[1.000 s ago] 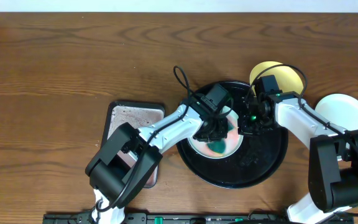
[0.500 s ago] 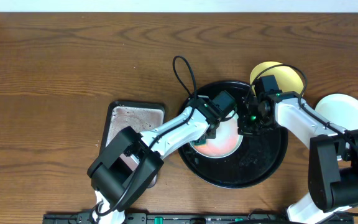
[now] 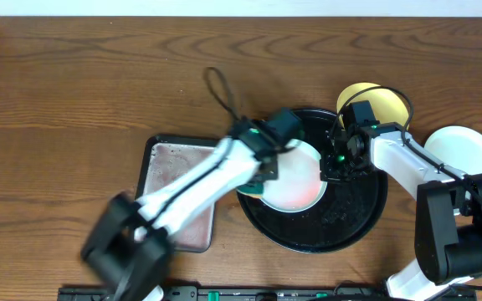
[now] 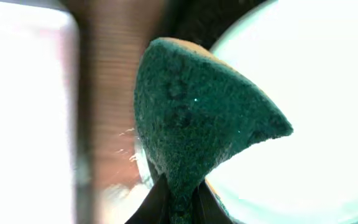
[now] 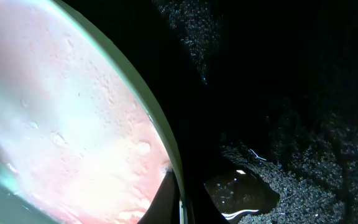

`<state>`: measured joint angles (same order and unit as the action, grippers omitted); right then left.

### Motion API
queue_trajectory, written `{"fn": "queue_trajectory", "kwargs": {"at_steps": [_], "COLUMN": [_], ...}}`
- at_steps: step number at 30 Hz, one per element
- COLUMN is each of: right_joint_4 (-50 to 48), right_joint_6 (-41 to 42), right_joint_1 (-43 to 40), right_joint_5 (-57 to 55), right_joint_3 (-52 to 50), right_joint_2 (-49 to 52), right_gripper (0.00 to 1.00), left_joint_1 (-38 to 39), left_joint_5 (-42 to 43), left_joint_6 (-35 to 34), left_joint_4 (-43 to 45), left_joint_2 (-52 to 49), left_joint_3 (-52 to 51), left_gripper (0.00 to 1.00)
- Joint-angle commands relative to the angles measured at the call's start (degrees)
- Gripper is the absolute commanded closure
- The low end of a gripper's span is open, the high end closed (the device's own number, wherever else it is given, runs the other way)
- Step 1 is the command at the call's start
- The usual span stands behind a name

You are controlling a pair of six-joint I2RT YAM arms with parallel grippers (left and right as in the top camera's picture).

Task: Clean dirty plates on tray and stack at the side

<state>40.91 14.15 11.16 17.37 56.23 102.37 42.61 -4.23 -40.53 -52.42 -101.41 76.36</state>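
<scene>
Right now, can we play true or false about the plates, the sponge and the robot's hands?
1. The left gripper holds a green sponge. True.
2. The plate in the black tray is spotless. False: it has a pinkish-red smear.
3. The right gripper pinches that plate's rim. True.
4. The yellow plate lies in the tray. False: it lies outside it, by the far rim.
5. The metal pan is on the tray's right. False: it is on its left.
</scene>
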Motion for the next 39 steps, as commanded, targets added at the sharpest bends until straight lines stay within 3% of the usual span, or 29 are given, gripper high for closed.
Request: {"fn": "queue_trajectory", "kwargs": {"at_steps": [1, 2, 7, 12, 16, 18, 21, 22, 24, 28, 32, 39], "right_joint_4": [0.9, 0.8, -0.1, 0.3, 1.8, 2.0, 2.4, 2.6, 2.7, 2.7, 3.7, 1.2], "right_joint_6": [-1.0, -1.0, -1.0, -0.9, -0.9, -0.9, 0.0, 0.6, 0.6, 0.6, 0.5, -8.5], "right_joint_1": [-0.2, -0.2, -0.2, -0.2, 1.0, 2.3, 5.7, 7.0, 9.6, 12.6, 10.9, 3.2], "right_joint_5": [-9.9, -9.9, -9.9, -14.6, -17.4, -18.7, -25.7, -28.4, -32.5, -34.4, -25.5, -2.5], "right_joint_3": [-1.8, -1.8, -1.7, 0.0, 1.4, 1.4, 1.4, 1.4, 1.4, 1.4, 1.0, 0.7], "right_joint_2": [3.3, 3.3, 3.3, 2.1, -2.3, -5.5, -11.0, -12.8, -16.1, -20.3, -19.3, -10.2], "right_gripper": [0.99, 0.99, 0.99, 0.99, 0.99, 0.99, 0.99, 0.99, 0.99, 0.99, 0.98, 0.70], "left_joint_1": [-4.7, -8.1, -18.3, -27.0, -31.2, -32.0, -32.2, -32.2, -32.2, -32.2, -32.2, -32.2], "left_joint_5": [0.8, 0.6, 0.6, 0.9, 6.3, 6.9, 6.8, 6.8, 6.8, 6.8, 6.8, 6.8], "left_joint_6": [-0.2, 0.8, 9.1, 15.8, 20.4, 20.6, 20.6, 20.6, 20.6, 20.6, 20.6, 20.1], "left_joint_4": [-4.4, -7.3, -10.6, -5.7, -1.2, -0.9, -1.2, -1.2, -1.2, -1.2, -1.2, -0.8], "left_joint_2": [8.4, 11.2, 13.5, 13.3, 13.3, 13.3, 13.3, 13.3, 13.3, 13.3, 13.3, 13.3], "left_joint_3": [0.5, 0.5, -0.1, -7.0, -12.7, -13.9, -14.2, -14.2, -14.2, -14.2, -14.2, -14.2], "left_gripper": [0.92, 0.89, 0.89, 0.89, 0.92, 0.83, 0.55, 0.39, 0.25, 0.20, 0.18, 0.18]}}
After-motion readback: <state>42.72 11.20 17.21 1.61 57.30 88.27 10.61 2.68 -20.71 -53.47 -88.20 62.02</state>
